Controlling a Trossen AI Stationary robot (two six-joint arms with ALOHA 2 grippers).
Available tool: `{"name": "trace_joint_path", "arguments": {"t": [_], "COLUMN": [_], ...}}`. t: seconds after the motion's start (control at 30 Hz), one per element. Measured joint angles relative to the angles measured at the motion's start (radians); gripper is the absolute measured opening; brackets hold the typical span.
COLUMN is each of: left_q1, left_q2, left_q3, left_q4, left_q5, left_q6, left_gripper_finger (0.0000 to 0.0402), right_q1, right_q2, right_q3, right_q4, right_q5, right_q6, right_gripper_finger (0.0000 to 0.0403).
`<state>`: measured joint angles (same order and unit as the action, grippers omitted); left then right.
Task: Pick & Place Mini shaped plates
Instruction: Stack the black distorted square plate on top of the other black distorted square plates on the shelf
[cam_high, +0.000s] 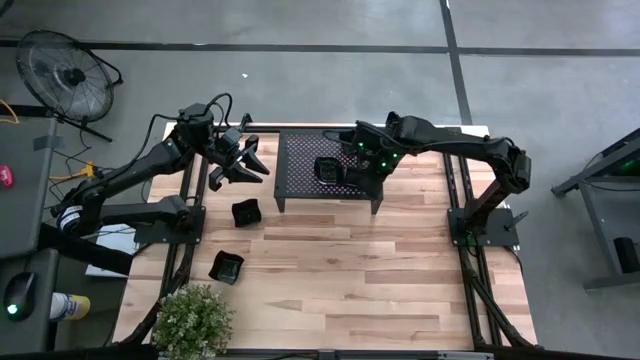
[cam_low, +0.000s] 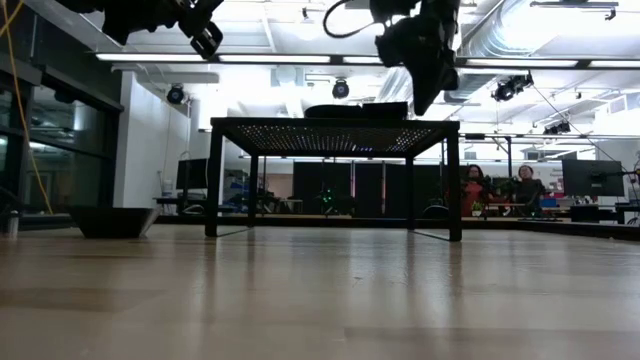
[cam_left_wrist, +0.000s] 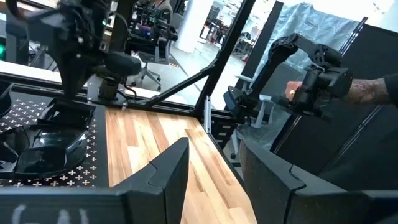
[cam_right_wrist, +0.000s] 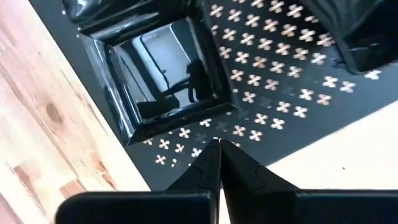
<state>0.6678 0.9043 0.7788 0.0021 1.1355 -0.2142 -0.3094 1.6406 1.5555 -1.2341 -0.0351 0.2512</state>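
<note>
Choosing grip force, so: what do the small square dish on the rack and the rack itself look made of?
Square dish: glossy black, probably glazed ceramic or hard plastic; it mirrors the ceiling lights. Rack: matt black sheet, likely metal, punched with cross-shaped holes.

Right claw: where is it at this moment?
In the high view the right claw hangs shut over the perforated rack, just right of a square mini plate lying on it.

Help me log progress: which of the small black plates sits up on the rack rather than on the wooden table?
The plate on the rack, beside the shut right gripper. The other two plates lie on the bare table, left of the perforated rack.
</note>
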Motion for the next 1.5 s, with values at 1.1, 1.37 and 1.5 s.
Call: {"name": "trace_joint_path", "arguments": {"t": [1.1, 1.37, 1.5], "left_q1": [0.001, 0.082, 0.140], "left_q2": [0.050, 0.060, 0.051], "left_q3": [0.000, 0.000, 0.000], "left_q4": [-0.005, -0.063, -0.197], "left_q5": [-0.205, -0.264, -0.297], "left_q6": [-0.030, -0.115, -0.180], "left_gripper_finger": [0.0142, 0.0142, 0.0142], "right_q1": [0.004, 0.002, 0.002], "right_q2": [-0.486, -0.671, -0.736], "right_q3": [-0.450, -0.664, -0.691], "right_q4": [0.573, 0.753, 0.742], "right_q5": [0.111, 0.095, 0.085], "right_q6": [0.019, 0.044, 0.055], "right_gripper_finger": [0.0000, 0.0000, 0.0001]}}
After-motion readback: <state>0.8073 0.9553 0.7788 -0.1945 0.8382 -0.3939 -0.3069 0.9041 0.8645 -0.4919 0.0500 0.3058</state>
